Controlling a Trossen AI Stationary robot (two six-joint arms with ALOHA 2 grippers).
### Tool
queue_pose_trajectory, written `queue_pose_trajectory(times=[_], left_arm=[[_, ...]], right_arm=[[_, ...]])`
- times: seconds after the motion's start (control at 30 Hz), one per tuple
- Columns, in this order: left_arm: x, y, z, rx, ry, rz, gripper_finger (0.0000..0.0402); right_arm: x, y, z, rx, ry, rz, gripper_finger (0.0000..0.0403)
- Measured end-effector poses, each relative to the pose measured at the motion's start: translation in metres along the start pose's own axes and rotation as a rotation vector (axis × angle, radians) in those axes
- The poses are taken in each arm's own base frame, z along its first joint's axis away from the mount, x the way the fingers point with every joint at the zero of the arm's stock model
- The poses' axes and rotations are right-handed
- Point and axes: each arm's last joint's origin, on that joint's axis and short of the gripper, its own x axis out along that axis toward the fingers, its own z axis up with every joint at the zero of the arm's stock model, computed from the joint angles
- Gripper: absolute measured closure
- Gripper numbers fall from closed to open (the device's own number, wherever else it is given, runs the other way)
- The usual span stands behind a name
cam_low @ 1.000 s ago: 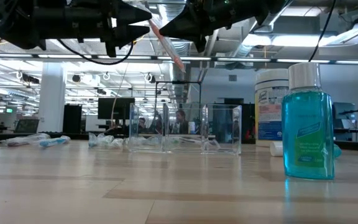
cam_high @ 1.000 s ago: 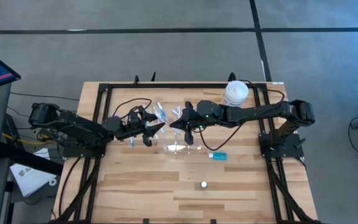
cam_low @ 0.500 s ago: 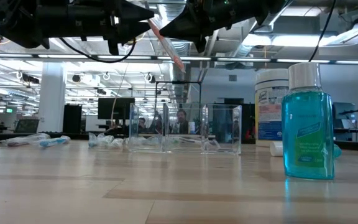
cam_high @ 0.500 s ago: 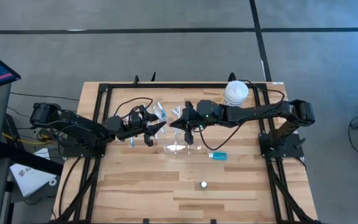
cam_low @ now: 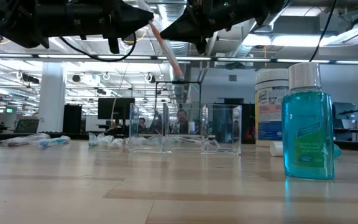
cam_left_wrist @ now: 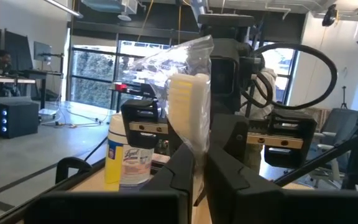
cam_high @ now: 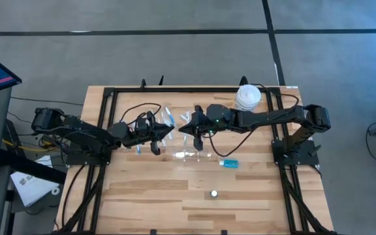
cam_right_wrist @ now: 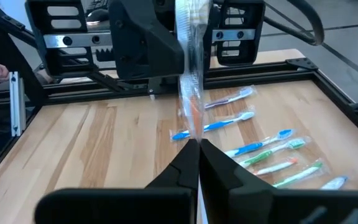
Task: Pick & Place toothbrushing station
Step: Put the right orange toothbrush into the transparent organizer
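Two tools, left tool [cam_high: 168, 133] and right tool [cam_high: 183, 130], both clamped on one clear-wrapped orange-handled, white-bristled toothbrush [cam_right_wrist: 190, 93] above the counter [cam_high: 142, 189]; at least seven wrapped toothbrushes [cam_right_wrist: 260, 152] lie there.

Both arms reach inward above the worktop's far half; left hand [cam_high: 164, 134] and right hand [cam_high: 187, 129] clamped tight, tips nearly meeting.

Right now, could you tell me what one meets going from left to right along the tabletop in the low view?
Wrapped toothbrushes lying flat → clear plastic organizer → white wipes tub → blue bottle with a white cap.
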Motion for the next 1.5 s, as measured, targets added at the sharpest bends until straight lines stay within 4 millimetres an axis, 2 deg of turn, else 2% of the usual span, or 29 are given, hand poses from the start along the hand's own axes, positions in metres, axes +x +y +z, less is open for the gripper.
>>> queue_pose_trajectory(times=[0.83,1.27,1.5], left_arm=[[-0.001,-0.001,-0.003,0.01,0.031,-0.001,0.0393],[-0.001,0.0,-0.01,-0.013,0.101,0.002,0.0395],[-0.002,-0.001,-0.013,-0.075,0.141,-0.035,0.0395]], right_arm=[[0.001,-0.01,-0.007,-0.037,0.071,-0.02,0.0403],[-0.035,-0.008,0.0,-0.04,0.189,-0.027,0.0403],[-0.042,-0.008,-0.004,-0.032,0.267,-0.03,0.0403]])
